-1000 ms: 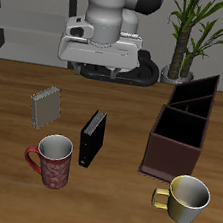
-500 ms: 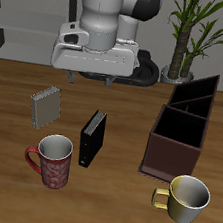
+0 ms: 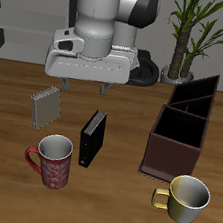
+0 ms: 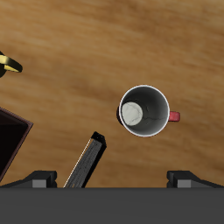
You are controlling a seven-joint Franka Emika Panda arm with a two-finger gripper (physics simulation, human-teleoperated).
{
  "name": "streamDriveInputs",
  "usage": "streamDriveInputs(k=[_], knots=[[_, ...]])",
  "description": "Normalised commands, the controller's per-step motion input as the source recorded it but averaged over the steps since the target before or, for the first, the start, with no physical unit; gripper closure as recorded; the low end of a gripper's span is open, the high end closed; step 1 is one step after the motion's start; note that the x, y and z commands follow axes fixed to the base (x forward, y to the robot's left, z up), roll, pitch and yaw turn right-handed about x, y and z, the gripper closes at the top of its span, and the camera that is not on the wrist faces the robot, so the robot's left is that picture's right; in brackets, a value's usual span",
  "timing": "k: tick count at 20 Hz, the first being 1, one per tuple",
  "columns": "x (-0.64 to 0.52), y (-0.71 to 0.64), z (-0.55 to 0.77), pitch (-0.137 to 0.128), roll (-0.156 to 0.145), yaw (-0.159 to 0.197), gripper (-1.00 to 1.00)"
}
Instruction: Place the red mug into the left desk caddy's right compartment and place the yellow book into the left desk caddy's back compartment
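- Red-speckled and upright, the red mug (image 3: 53, 163) stands near the table's front edge, mouth open to the ceiling and handle out to one side; standing like that, its rim is free for me to take from above. From my own lens the same mug (image 4: 145, 110) shows as a whitish ring almost straight beneath me.
- At about its one o'clock in the overhead view, the black book (image 3: 91, 138) stands on edge, near the mug but apart; I judge it a thing to keep my fingers away from on the way down.
- At the mug's eleven o'clock the yellow book (image 3: 46, 106) leans tilted, a little farther back.
- At three o'clock, well apart, sits the plain yellow mug (image 3: 184, 196), and behind it the left desk caddy (image 3: 181, 129) stretches toward the rear, every section showing bare, so neither placement is done.
- My claw (image 3: 86, 81) hangs high above the table, behind the mug; fingers spread, gripping nothing.
- Farthest back, a potted plant (image 3: 192, 35) stands beyond the caddy.
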Motion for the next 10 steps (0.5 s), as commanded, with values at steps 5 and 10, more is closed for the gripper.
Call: streamDriveInputs(k=[5, 10], knots=[[0.22, -0.02, -0.12, -0.025, -0.017, 0.023, -1.00], [0.21, -0.03, -0.11, -0.010, -0.004, -0.002, -1.00]])
